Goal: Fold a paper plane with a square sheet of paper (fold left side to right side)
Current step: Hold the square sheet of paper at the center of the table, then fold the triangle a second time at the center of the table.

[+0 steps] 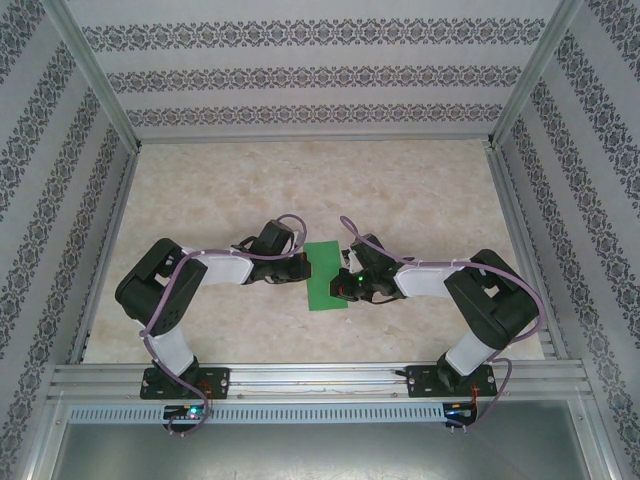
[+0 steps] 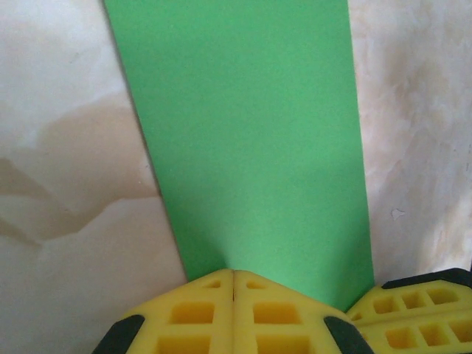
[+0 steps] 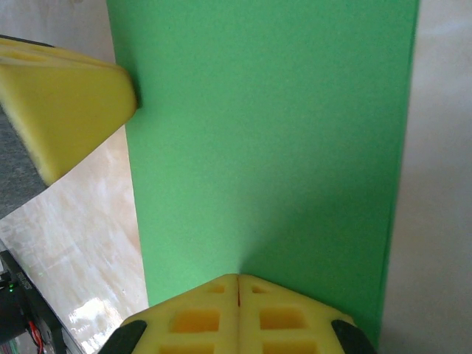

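Note:
The square sheet of paper [image 1: 325, 276] is bright green and lies flat on the marble tabletop as a narrow upright rectangle, between the two arms. My left gripper [image 1: 303, 268] is shut, its yellow tips [image 2: 234, 274] resting on the paper's left edge. My right gripper [image 1: 346, 284] is shut too, its tips [image 3: 237, 279] resting near the middle of the green paper's width. In the left wrist view the paper [image 2: 251, 133] runs away from the tips as a long strip. Nothing sits between either pair of fingers.
The right gripper's yellow fingers [image 2: 417, 302] show at the lower right of the left wrist view. The left gripper's finger [image 3: 66, 96] touches the paper's far edge in the right wrist view. Patterned walls and an aluminium frame [image 1: 320, 375] enclose the table.

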Controlling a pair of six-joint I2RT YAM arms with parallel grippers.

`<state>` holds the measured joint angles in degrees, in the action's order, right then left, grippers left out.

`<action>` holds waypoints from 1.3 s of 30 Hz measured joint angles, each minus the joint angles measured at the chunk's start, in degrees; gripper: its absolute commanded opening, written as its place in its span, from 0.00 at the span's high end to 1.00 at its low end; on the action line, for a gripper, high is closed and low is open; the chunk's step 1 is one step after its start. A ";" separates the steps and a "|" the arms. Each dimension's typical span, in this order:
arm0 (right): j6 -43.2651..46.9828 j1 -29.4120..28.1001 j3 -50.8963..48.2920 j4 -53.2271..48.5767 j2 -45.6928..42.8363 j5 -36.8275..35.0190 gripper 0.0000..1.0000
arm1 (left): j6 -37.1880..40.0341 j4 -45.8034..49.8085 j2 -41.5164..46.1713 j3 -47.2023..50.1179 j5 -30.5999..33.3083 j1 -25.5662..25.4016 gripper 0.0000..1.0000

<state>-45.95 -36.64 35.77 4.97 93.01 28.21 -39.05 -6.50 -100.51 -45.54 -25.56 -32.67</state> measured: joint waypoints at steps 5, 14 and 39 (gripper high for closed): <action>0.44 0.00 0.76 -2.25 -0.63 0.02 0.84 | 0.02 -0.04 0.00 0.00 0.61 -0.35 0.99; 3.96 4.35 1.86 -10.14 -10.16 1.38 0.67 | 0.04 -0.13 0.00 0.00 1.22 -0.68 0.99; 6.95 6.16 0.07 -15.96 -6.21 7.89 0.60 | 0.48 -0.13 0.07 0.00 1.49 -0.76 0.99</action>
<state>-39.00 -30.48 35.83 -10.98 86.80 36.10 -38.57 -6.63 -100.44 -45.54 -24.08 -33.43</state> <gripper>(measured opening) 0.397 0.043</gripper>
